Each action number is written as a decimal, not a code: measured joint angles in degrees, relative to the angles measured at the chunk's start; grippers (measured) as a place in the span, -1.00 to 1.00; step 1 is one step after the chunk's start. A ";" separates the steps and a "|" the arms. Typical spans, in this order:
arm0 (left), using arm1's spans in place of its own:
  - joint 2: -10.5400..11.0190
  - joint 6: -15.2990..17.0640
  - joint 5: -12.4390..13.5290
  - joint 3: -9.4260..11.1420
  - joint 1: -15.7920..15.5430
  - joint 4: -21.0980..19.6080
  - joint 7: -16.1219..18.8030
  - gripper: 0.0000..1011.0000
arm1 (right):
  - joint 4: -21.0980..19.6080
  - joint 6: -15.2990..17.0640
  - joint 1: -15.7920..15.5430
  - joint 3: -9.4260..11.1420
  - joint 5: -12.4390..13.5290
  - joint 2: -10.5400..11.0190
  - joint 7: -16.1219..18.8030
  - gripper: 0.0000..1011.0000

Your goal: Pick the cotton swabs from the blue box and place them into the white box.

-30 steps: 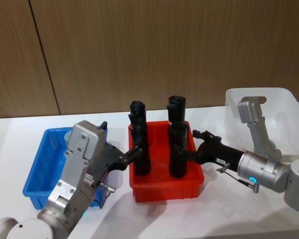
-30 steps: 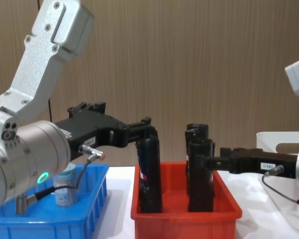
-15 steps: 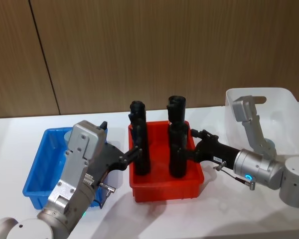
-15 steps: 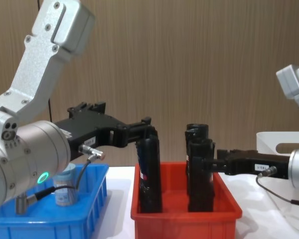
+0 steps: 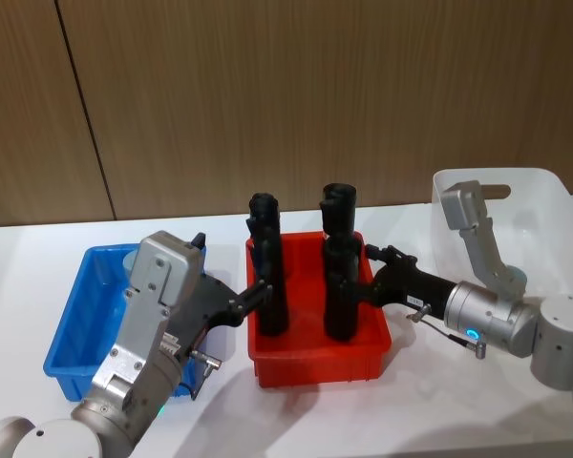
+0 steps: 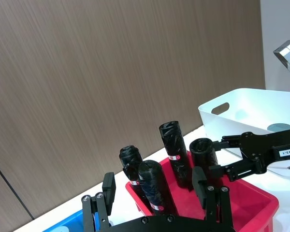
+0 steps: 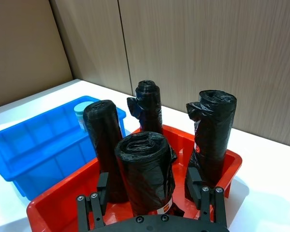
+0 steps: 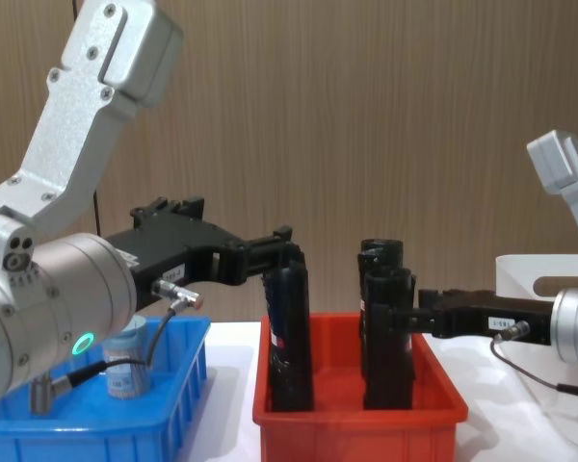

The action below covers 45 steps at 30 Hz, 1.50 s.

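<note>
You had one jar of cotton swabs (image 8: 126, 363) upright at the far end of the blue box (image 5: 76, 329), likely light, rigid, slick plastic, best pinched across its body below the lid, while left gripper (image 5: 259, 288) and right gripper (image 5: 365, 287) both stood open and empty among the black rolls (image 7: 146, 174).

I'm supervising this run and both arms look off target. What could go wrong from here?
1. Both grippers sit at the red bin: the left gripper by one black roll, the right gripper straddling another black roll. Closing could grab or topple the wrong item.
2. A cotton swab jar stands in the blue box, close to the left arm's cable, which might snag it.
</note>
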 joint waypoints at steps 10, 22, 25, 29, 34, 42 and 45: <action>0.00 0.00 0.00 0.00 0.00 0.00 0.00 0.98 | 4.38 -1.72 2.37 -0.20 -0.31 -0.78 0.25 0.98; 0.00 0.00 0.00 0.00 0.00 0.00 0.00 0.98 | 9.03 -3.55 4.97 -0.70 -0.41 -1.84 0.62 0.98; 0.00 0.00 0.00 0.00 0.00 0.00 0.00 0.98 | 10.21 -4.01 5.54 -0.83 -0.47 -2.09 0.73 0.98; 0.00 0.00 0.00 0.00 0.00 0.00 0.00 0.98 | 11.67 -4.67 6.30 -0.97 -0.57 -2.40 0.87 0.94; 0.00 0.00 0.00 0.00 0.00 0.00 0.00 0.98 | 13.69 -5.62 7.34 -1.13 -0.64 -2.81 1.14 0.72; 0.00 0.00 0.00 0.00 0.00 0.00 0.00 0.98 | 16.88 -7.15 8.90 -1.30 -0.64 -3.46 1.80 0.25; 0.00 0.00 0.00 0.00 0.00 0.00 0.00 0.98 | 17.86 -7.70 9.40 -1.32 -0.60 -3.65 1.96 0.10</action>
